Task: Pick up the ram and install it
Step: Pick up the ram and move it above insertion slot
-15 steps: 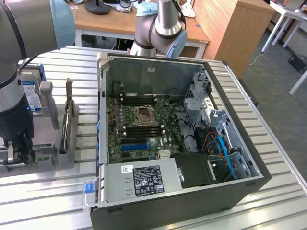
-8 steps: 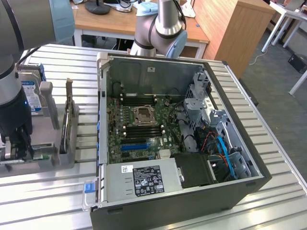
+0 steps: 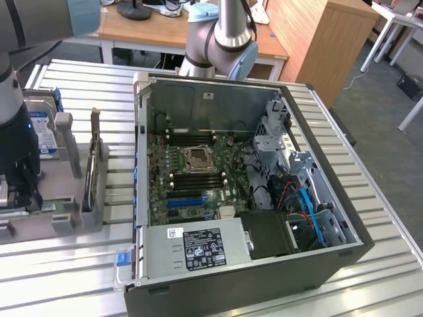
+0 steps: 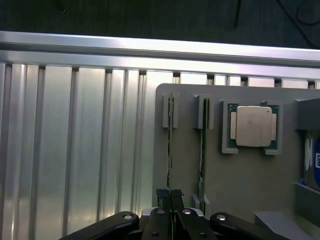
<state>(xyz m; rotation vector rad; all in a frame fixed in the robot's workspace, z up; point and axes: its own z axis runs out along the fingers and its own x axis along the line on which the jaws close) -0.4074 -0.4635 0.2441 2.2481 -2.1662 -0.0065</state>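
Ribbed aluminium tabletop [image 4: 75, 150] carries a grey holder [image 4: 240, 190]; the ram [image 4: 170, 145] stands on edge in its slot; the hand [image 4: 170, 192] is clamped on one end.

Open computer case [image 3: 192, 105], processor chip [image 4: 254, 126], grey tray [image 4: 240, 185]

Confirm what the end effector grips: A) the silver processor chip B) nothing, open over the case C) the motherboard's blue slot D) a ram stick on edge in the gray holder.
D: the end effector is shut on the ram, which stands on edge in its slot of the gray holder, apart from the processor chip.
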